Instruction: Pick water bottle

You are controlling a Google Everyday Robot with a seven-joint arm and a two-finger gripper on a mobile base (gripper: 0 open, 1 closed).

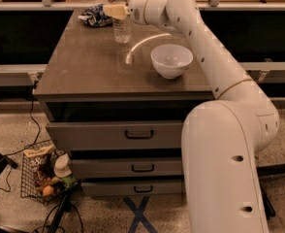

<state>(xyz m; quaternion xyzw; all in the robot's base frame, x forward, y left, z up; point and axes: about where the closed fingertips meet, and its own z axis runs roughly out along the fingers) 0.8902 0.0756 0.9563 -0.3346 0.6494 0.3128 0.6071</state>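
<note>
The water bottle (121, 27) is clear and ribbed and stands upright at the far middle of the brown tabletop (79, 67); its top runs to the upper edge of the view. My gripper (115, 9) reaches in from the right, its tan fingers closed around the bottle's upper body at the label. The bottle's base looks slightly raised off the table, with a reflection below it. The round white bowl (171, 59) sits to the right, in front of my arm.
A crumpled blue snack bag (96, 14) lies at the table's far left, close to the bottle. Below the top are three drawers (138, 134). A wire basket (41, 174) of items and cables sit on the floor at left.
</note>
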